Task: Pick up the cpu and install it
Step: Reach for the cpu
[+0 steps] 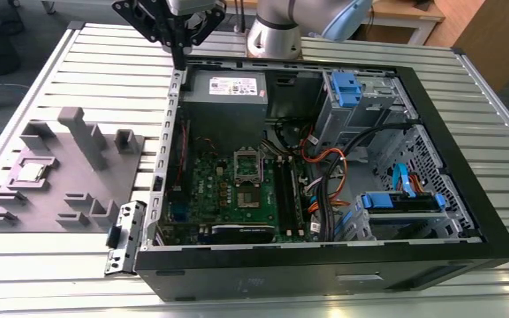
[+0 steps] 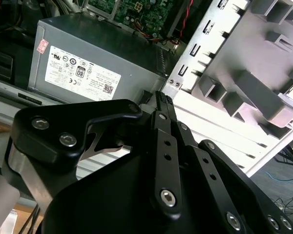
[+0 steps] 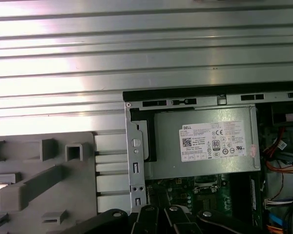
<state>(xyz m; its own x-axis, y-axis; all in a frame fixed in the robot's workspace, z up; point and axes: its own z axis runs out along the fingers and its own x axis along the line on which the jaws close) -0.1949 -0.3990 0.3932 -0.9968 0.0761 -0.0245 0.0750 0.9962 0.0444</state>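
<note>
The cpu [image 1: 29, 172] lies flat in a square recess of the grey plastic tray [image 1: 77, 182], outside the computer case [image 1: 325, 255] on the exterior view's left. It is a small square chip with a dull silver metal top and a paler rim. The gripper [image 1: 179, 61] is well apart from it, above the far corner of the case, beside the power supply [image 1: 228, 86]. Its black metal fingers are drawn together with nothing between them; in the second wrist view the bolted linkages narrow to one ribbed tip.

The tray is matt grey, moulded with upright blocks, a tall slanted fin and several shallow pockets. It rests on a surface [image 1: 87, 59] of ribbed, shiny aluminium slats. The case is a black tower lying on its side, open, with perforated bare-steel inner walls. The power supply is a plain grey sheet-metal box with a white label. Below it sits the green motherboard [image 1: 228, 192], carrying a square metal-framed socket [image 1: 248, 169] with a dark centre. Orange and black cables [image 1: 325, 159] run past it toward glossy blue plastic drive caddies [image 1: 396, 201]
</note>
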